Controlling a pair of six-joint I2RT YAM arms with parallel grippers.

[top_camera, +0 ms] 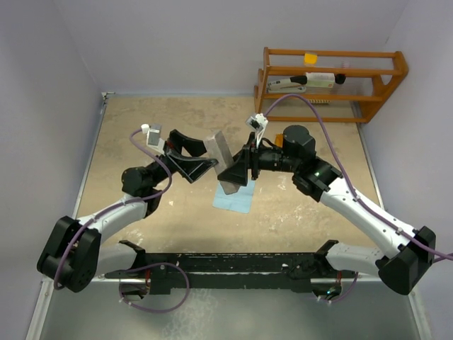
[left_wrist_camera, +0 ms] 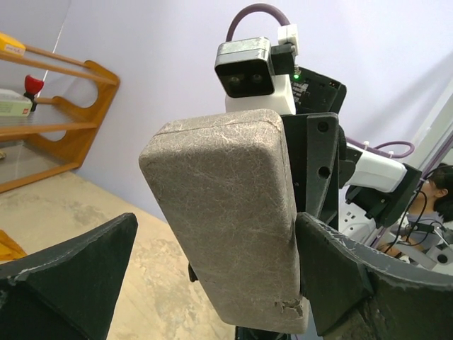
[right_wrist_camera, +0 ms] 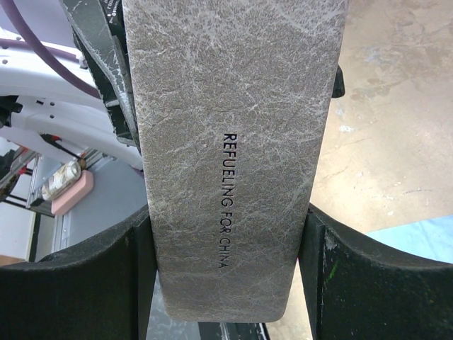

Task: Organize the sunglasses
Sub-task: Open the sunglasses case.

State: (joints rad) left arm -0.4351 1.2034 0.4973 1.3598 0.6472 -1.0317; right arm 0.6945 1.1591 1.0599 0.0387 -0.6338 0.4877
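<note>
The sunglasses are out of view. The grey case (top_camera: pixel 220 157) is closed and held upright in the air over the middle of the table. My right gripper (top_camera: pixel 238 172) is shut on its lower end. In the right wrist view both fingers (right_wrist_camera: pixel 85 283) press the sides of the case (right_wrist_camera: pixel 233 127), which reads "REFUELING FOR CHINA". My left gripper (top_camera: pixel 196 161) is open around the same case from the left. In the left wrist view its right finger (left_wrist_camera: pixel 340 276) touches the case (left_wrist_camera: pixel 226 212), and the left finger (left_wrist_camera: pixel 64 276) stands well apart from it.
A light blue cloth (top_camera: pixel 234 198) lies flat on the table under the case. A wooden rack (top_camera: pixel 333 79) with small items stands at the back right against the wall. Grey walls close in the table's left and right sides.
</note>
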